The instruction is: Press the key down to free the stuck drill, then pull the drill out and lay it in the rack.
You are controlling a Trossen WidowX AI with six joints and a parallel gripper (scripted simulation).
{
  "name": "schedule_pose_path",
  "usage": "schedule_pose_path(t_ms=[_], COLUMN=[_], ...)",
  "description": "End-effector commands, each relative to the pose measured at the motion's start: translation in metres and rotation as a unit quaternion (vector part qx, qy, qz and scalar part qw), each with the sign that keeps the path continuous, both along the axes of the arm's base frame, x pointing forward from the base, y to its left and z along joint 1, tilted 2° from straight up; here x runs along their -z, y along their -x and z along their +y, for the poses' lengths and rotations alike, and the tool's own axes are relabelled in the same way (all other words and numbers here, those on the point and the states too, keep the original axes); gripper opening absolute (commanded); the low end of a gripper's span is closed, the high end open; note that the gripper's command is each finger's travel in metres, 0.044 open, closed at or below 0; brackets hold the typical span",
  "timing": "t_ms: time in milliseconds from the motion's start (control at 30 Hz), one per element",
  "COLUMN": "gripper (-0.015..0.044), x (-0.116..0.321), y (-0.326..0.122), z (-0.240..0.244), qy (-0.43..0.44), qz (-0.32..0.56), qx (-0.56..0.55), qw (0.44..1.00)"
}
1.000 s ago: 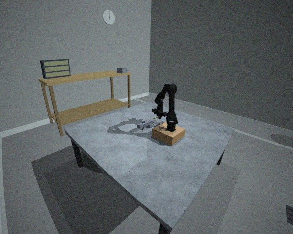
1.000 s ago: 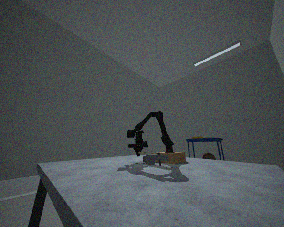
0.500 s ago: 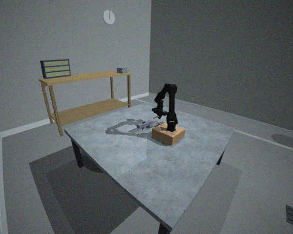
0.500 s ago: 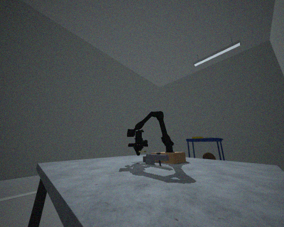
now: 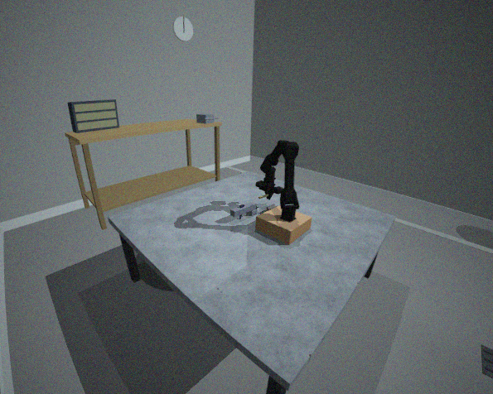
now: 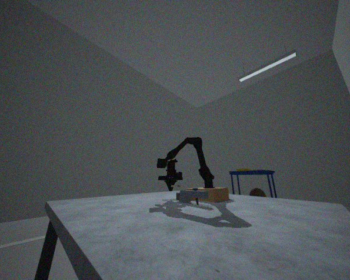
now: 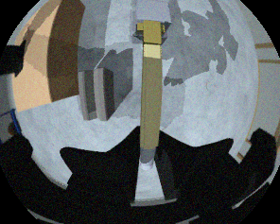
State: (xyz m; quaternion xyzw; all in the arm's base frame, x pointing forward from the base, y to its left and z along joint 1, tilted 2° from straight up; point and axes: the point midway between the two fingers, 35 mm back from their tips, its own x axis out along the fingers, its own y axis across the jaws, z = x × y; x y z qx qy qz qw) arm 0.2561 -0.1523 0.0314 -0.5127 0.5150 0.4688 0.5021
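Observation:
My gripper (image 5: 269,196) (image 6: 170,189) (image 7: 150,137) is shut on the drill (image 5: 263,196) (image 6: 176,186) (image 7: 150,100), a long olive bar with a yellow end and a grey part near the fingers. It holds the drill roughly level above the table, clear of the grey block (image 5: 238,211) (image 6: 189,196) (image 7: 151,8). The dark key (image 5: 241,206) (image 6: 195,189) shows on top of the block; how far down it is cannot be told. Two grey upright plates (image 7: 103,94), apparently the rack, stand on the table between the block and the arm's base.
The arm stands on a wooden box (image 5: 283,228) (image 6: 220,194) (image 7: 63,51), close to the block and the plates. The arm's shadow falls across the grey table (image 5: 254,280) (image 6: 199,250). A wooden shelf (image 5: 148,128) stands beyond the table.

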Motion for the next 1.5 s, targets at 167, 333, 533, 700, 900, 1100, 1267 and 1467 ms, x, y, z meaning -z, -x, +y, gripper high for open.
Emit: schedule_pose_path(t_ms=[167, 333, 533, 700, 900, 1100, 1267, 1467], gripper=[0.0, 0.0, 0.0, 0.0, 0.0, 0.0, 0.0, 0.0], x=[0.001, 0.001, 0.001, 0.001, 0.001, 0.001, 0.011, 0.022], y=[0.017, 0.027, 0.039, 0.048, 0.06, 0.069, 0.068, 0.068], z=[-0.002, -0.004, -0.006, -0.007, -0.009, -0.01, -0.011, -0.011], qy=[-0.001, -0.001, -0.001, -0.001, 0.0, 0.0, 0.0, 0.0], qz=[-0.001, 0.0, 0.0, 0.001, 0.001, 0.002, 0.002, 0.002], qx=[0.0, 0.0, 0.0, 0.0, 0.0, 0.0, 0.0, 0.0], qw=[1.0, 1.0, 1.0, 1.0, 1.0, 1.0, 1.0, 1.0])
